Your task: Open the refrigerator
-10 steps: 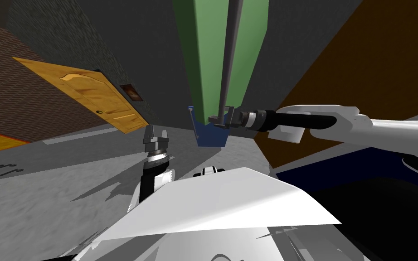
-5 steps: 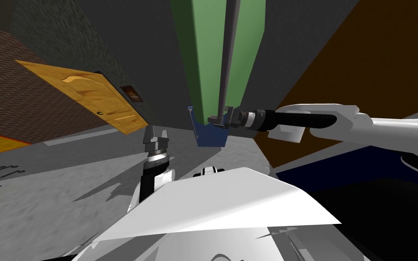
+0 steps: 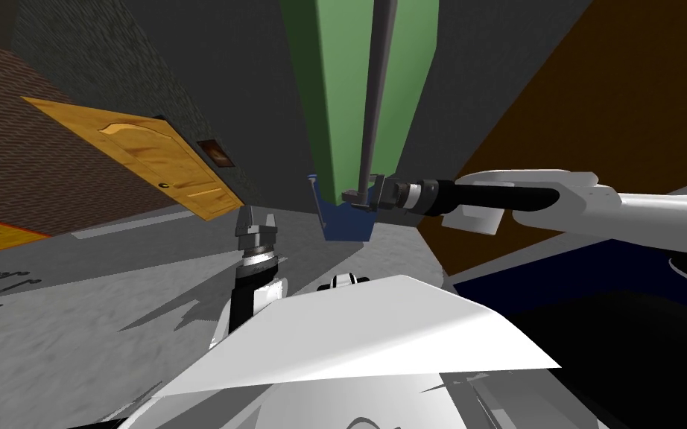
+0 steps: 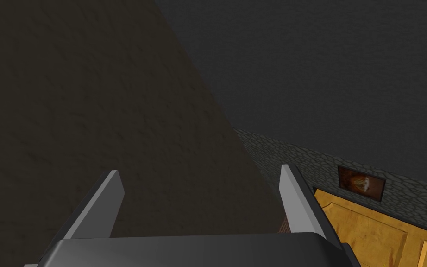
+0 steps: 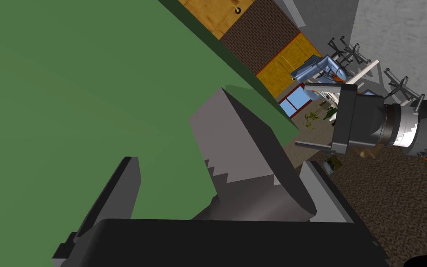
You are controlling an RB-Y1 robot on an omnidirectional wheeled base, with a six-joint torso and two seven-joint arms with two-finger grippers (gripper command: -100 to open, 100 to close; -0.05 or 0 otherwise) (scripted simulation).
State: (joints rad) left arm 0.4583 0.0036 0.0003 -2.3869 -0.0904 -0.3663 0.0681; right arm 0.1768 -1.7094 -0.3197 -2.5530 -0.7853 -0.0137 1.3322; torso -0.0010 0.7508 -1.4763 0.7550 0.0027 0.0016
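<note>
Both gape: right tool [image 5: 221,162] straddles grey handle [image 5: 245,139] on green refrigerator [image 5: 69,92], left tool [image 4: 200,169] aside.

one green refrigerator [image 3: 338,89], with one long grey handle [image 3: 373,89] and one blue piece [image 3: 343,223] at its foot. two grippers: one left gripper [image 3: 256,217] and one right gripper [image 3: 363,191], each with two thin fingers [image 4: 110,199], four in all. one wooden door [image 3: 152,160] with one small round knob [image 3: 162,183]. one framed picture [image 3: 215,153] on the wall beside that door. one big brown panel [image 3: 603,112]. far off in the right wrist view, a few spiky grey stands [image 5: 344,46], too small to count.
</note>
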